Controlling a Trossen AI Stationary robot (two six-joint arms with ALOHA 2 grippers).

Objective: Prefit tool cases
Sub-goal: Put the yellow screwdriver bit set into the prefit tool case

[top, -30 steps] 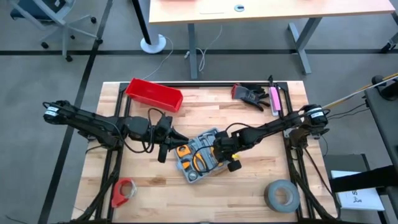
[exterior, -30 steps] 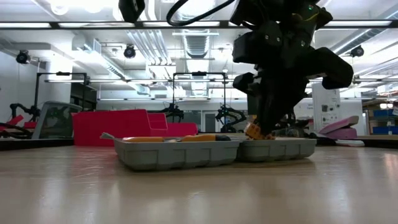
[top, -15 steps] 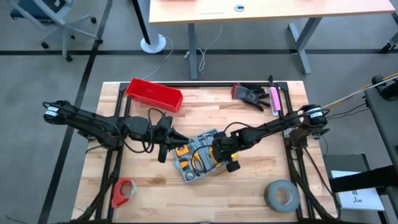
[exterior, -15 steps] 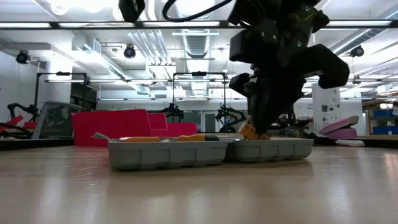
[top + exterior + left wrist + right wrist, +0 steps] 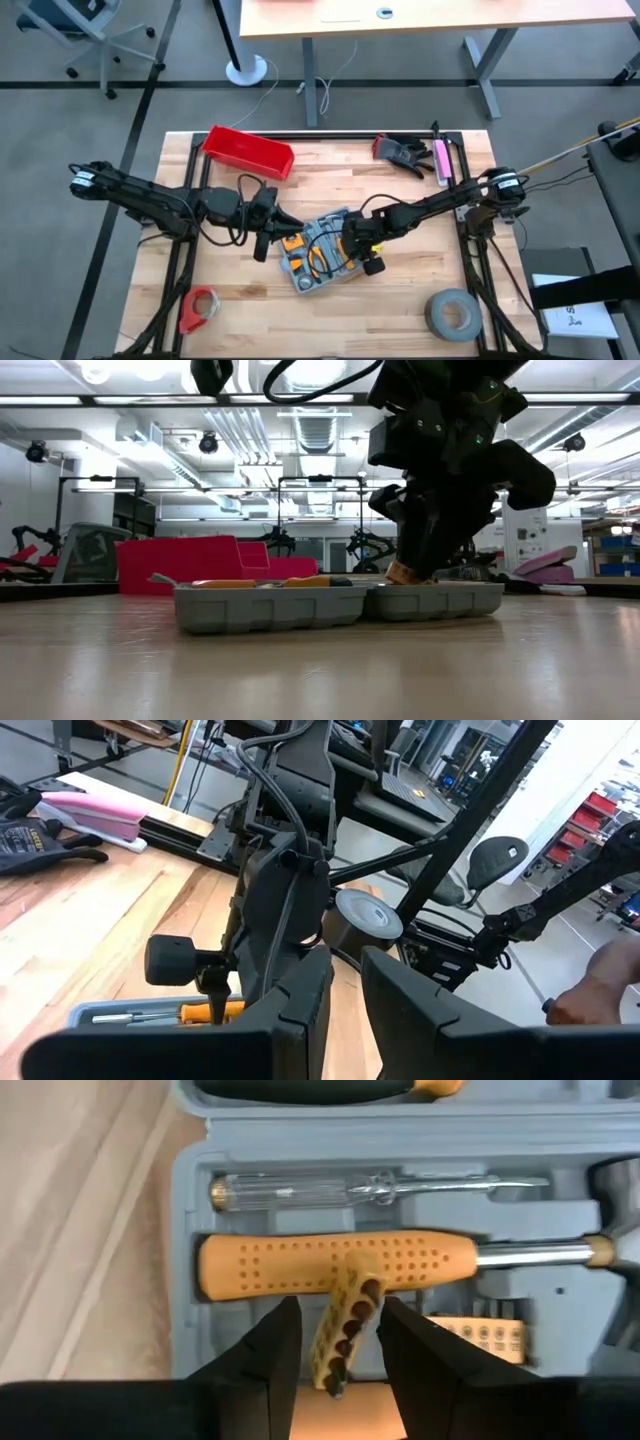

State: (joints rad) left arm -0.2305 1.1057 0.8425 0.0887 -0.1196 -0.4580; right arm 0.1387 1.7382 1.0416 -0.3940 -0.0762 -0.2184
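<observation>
The grey-blue tool case (image 5: 312, 262) lies open and flat on the wooden table's middle, with tools in its recesses. My right gripper (image 5: 340, 1305) points steeply down into the case's right half, open. A yellow bit holder (image 5: 350, 1315) stands tilted between its fingers, leaning on the orange hammer handle (image 5: 250, 1265). A clear-handled screwdriver (image 5: 300, 1188) lies beyond that. My left gripper (image 5: 290, 222) hovers above the table just left of the case; a narrow gap shows between its fingers (image 5: 346, 965), with nothing in it. My right gripper comes at the bit holder from above, one finger (image 5: 275, 1350) on either side of its lower part (image 5: 330, 1365). Whether either finger touches it, I cannot tell. The holder stands tilted, its upper end on the hammer handle.
A red bin (image 5: 248, 152) sits at the far left. Black gloves (image 5: 405, 152) and a pink item (image 5: 441, 158) lie at the far right. A grey tape roll (image 5: 452, 315) lies near right and a red roll (image 5: 200, 308) near left.
The tool case has shifted a little toward the table's left. Both arms have kept their places.
</observation>
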